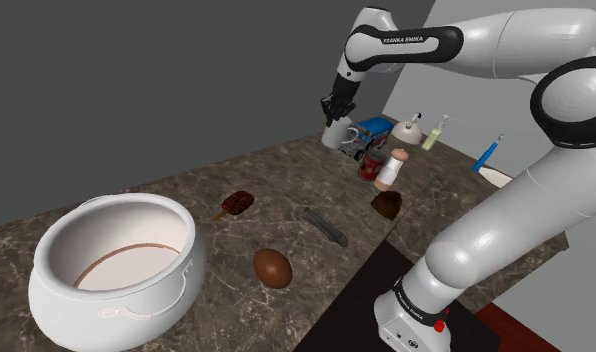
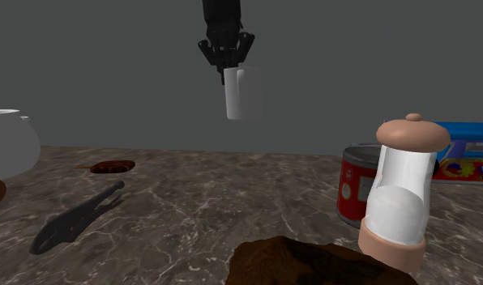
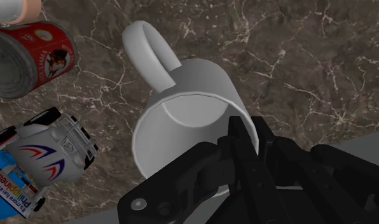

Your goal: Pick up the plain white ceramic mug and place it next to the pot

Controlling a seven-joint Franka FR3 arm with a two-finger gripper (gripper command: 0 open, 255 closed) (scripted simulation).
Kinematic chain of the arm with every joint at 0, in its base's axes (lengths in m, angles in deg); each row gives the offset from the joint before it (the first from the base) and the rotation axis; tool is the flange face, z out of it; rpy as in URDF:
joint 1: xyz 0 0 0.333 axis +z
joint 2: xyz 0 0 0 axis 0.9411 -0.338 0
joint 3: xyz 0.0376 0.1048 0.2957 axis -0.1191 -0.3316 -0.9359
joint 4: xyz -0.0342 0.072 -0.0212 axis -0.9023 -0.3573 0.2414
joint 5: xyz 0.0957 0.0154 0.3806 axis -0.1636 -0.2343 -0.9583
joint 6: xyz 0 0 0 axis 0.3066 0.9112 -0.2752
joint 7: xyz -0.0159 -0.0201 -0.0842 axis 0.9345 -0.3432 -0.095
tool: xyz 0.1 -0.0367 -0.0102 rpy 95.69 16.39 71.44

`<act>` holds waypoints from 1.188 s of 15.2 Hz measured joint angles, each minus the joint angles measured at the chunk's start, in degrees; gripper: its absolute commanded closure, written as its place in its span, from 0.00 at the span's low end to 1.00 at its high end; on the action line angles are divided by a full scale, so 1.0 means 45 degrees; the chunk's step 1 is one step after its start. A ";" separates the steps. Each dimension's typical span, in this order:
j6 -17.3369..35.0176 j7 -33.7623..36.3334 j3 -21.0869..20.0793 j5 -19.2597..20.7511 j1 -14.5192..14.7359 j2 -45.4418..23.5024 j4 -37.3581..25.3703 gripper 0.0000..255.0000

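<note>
The big white pot (image 1: 61,300) sits at the near corner of the worktop (image 1: 276,185), with bare stone beside it for a landing spot. Beyond, near the far edge, my tool (image 2: 228,71) pinches the white mug (image 2: 245,95) by its wall, lifted clear of the red can (image 1: 368,168).

The dark veined marble bench (image 1: 286,180) carries a large white pot (image 1: 116,265) at the shoulder view's lower left, a brown egg (image 1: 272,267) near it, a chocolate ice lolly (image 1: 238,203), a dark grey tool (image 1: 326,227), a brown lump (image 1: 388,206), a peach-capped shaker (image 1: 389,170), a red can (image 2: 355,190) and a blue toy jeepney.
</note>
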State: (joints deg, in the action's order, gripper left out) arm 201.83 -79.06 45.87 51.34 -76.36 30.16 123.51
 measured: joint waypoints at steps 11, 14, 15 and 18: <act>-0.1859 -0.0062 -0.0028 -0.0031 0.0019 0.0109 -0.1752 1.00; -0.2353 -0.0097 -0.0024 -0.0038 0.0016 0.0088 -0.2268 1.00; -0.2422 0.0028 -0.0101 -0.0036 0.0067 0.0222 -0.2193 1.00; -0.2504 0.0665 -0.0500 -0.0053 0.0327 0.0836 -0.1630 1.00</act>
State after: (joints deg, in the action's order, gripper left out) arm 190.56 -76.07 43.62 51.10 -74.89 33.92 116.17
